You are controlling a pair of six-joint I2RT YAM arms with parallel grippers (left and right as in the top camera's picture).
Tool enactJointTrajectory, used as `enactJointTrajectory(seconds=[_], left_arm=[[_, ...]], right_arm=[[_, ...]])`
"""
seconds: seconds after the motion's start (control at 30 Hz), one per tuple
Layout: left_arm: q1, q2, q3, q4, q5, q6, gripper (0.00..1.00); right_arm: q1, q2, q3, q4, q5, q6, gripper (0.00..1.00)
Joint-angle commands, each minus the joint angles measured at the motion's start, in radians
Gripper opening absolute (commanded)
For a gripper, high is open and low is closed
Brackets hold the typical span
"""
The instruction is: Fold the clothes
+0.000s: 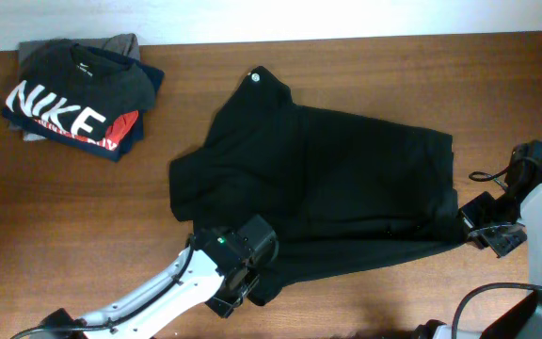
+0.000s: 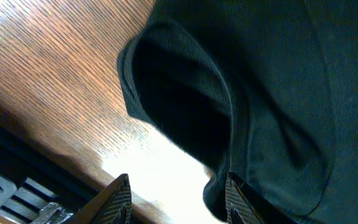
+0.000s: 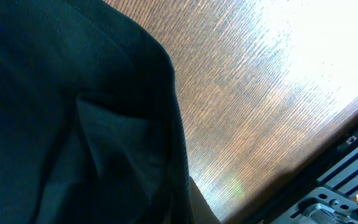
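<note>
A wooden table (image 1: 346, 66) carries a black top (image 1: 327, 179), spread loosely across its middle. Well left of the top sits a folded pile (image 1: 73, 94). The left hand (image 2: 178, 186) stands partly open and empty at the top's lower edge. The right hand (image 1: 478, 224) pinches its right corner.

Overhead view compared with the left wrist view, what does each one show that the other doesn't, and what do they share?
Only overhead: the folded black T-shirt with white NIKE lettering, the small white round neck tag, and the right gripper at the right corner of the plain black soft fabric top. Only left wrist: the left gripper with its fingertips standing apart across the black top's edge. Both: that black top and the brown wooden table.
</note>
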Motion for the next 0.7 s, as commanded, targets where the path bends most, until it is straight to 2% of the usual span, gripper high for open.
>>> enactJointTrajectory(seconds=[0.0,0.2,0.47,0.67], left_arm=[[0.023,-0.012,-0.006,0.012,-0.039,-0.06,0.49],[0.023,-0.012,-0.006,0.038,-0.126,-0.115,0.49],[0.023,0.034,-0.007,0.064,-0.127,-0.115,0.49],[0.027,0.082,-0.007,0.097,-0.065,-0.115,0.49]], right_arm=[[-0.005,-0.017,0.019,-0.004,0.031,-0.003,0.06],[-0.005,-0.017,0.019,-0.003,0.031,-0.003,0.06],[-0.005,-0.017,0.019,-0.003,0.031,-0.003,0.06],[-0.005,-0.017,0.019,-0.003,0.031,-0.018,0.06]])
